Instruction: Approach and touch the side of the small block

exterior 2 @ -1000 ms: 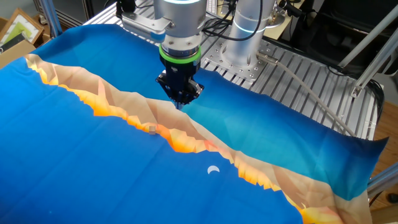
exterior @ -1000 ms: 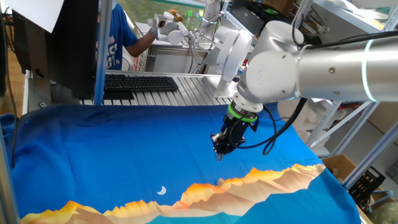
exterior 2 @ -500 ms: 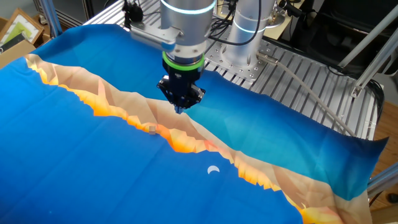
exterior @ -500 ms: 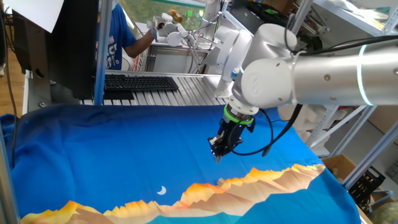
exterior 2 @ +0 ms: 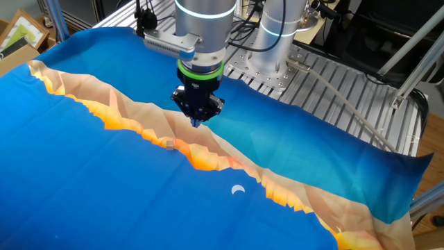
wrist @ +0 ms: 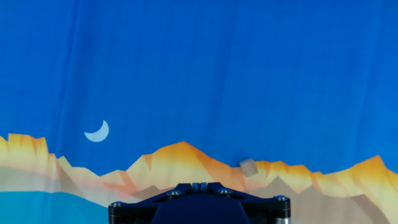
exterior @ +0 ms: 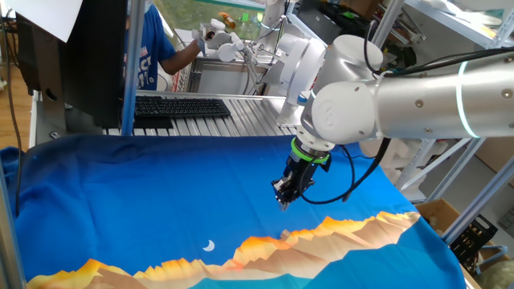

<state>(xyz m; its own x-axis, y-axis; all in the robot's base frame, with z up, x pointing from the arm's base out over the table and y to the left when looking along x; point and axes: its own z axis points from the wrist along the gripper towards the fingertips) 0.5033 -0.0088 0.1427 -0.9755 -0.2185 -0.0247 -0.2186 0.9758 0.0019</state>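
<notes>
The tool point(exterior 2: 196, 122) hangs above the surface point(exterior 2: 90, 187), fingers pointed down and drawn together to a narrow tip; it appears clenched on nothing, which suits a task of touching rather than grasping. The small block point(exterior 2: 170, 144) lies on the orange ridge of the printed mountain band, at about 8 o'clock from the tool in the other fixed view and clearly apart from it. In the hand view the small block point(wrist: 249, 167) sits just above the tool housing, at roughly 1 o'clock from it. No contact is made; the approach is judged unfinished, and the remaining move calls for descent and a sideways close onto one face.

The surface is covered by a blue cloth printed with a crescent moon point(exterior 2: 238, 189) and mountains; it lies mostly flat with shallow creases. Behind it stand a slatted metal bench point(exterior: 201, 120) carrying a keyboard point(exterior: 181, 106), shelving, and a person in blue point(exterior: 152, 48)
</notes>
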